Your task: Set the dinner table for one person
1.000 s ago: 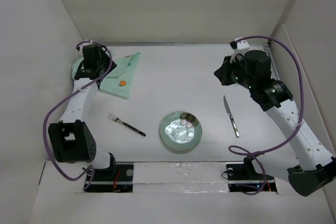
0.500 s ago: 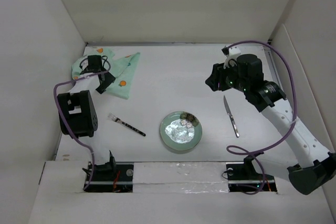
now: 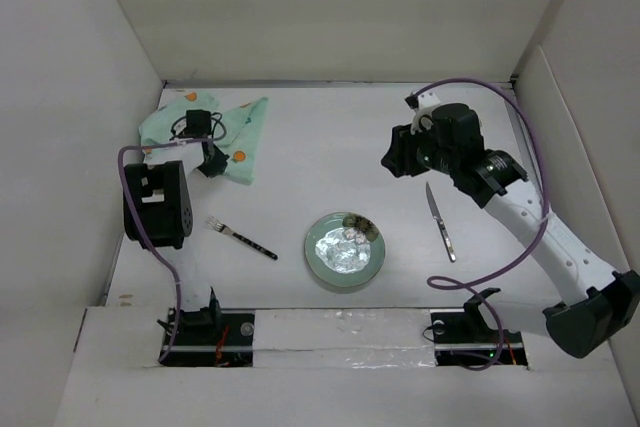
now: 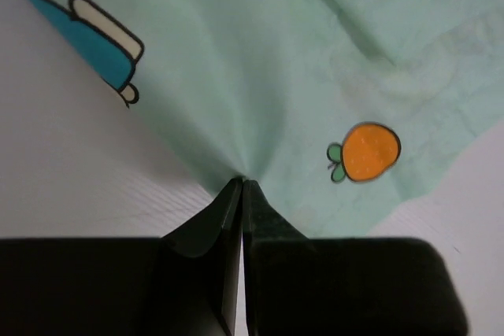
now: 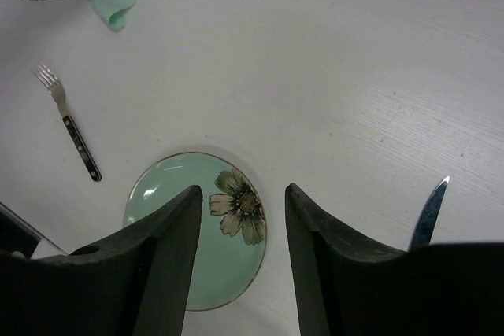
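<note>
The placemat (image 4: 236, 60) is running off the top and right edges of the left wrist view, and the upper left corner is cutting its blue print (image 4: 87, 43). The pinched fold is vanishing between the closed fingers of the left end effector (image 4: 242, 182). The right end effector (image 5: 242, 189) is hiding all but the tip of the knife (image 5: 429, 210), and one finger is covering part of the plate (image 5: 157, 190). Overhead, glare is washing out the plate's pattern, and the brownish bits (image 3: 358, 227) at its rim are showing too small to identify.

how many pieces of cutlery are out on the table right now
2: a fork lies left of the plate and a knife lies right of it. The bunched placemat could hide more.
</note>
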